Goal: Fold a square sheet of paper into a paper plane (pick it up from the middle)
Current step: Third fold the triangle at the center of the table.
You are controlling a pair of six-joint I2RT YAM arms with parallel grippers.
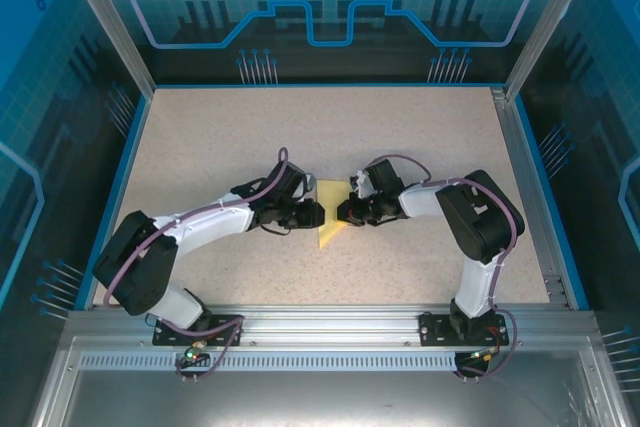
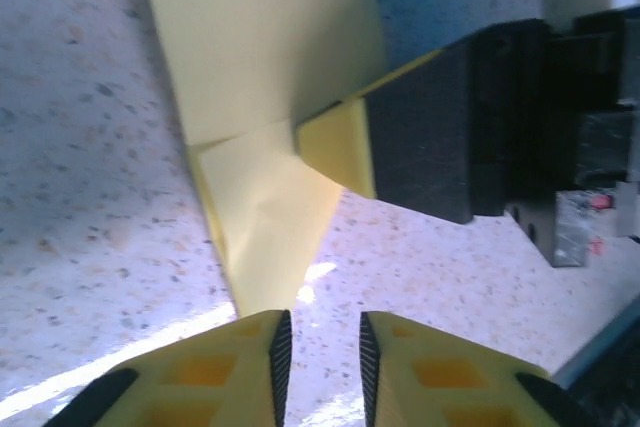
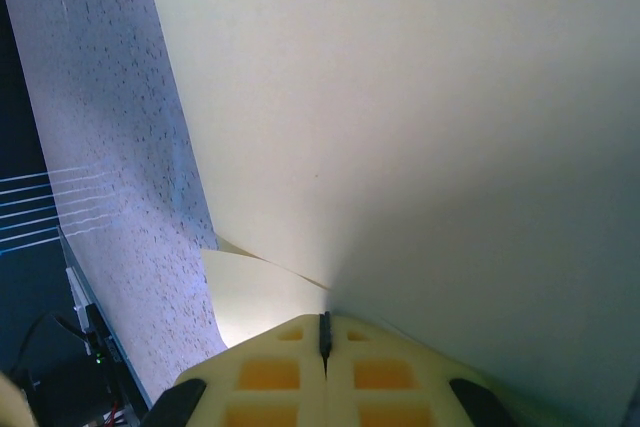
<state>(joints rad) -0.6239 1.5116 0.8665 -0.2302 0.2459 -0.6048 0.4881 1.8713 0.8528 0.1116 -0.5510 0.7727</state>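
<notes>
The yellow sheet of paper (image 1: 330,224) lies mid-table between both grippers, folded into a narrow shape with a point. In the left wrist view that point (image 2: 268,237) reaches down to my left finger's tip. My left gripper (image 2: 322,325) is open just short of the point, with bare table in its gap; from above it sits at the paper's left edge (image 1: 311,215). My right gripper (image 3: 324,323) is shut on the paper's edge, and the sheet (image 3: 420,117) spreads out before it. Its yellow fingertip (image 2: 338,145) shows in the left wrist view, resting on the paper.
The speckled beige tabletop (image 1: 220,137) extends on all sides of the paper. A blue rim and metal frame posts (image 1: 105,17) border it. The arm bases are bolted on the near rail (image 1: 320,322).
</notes>
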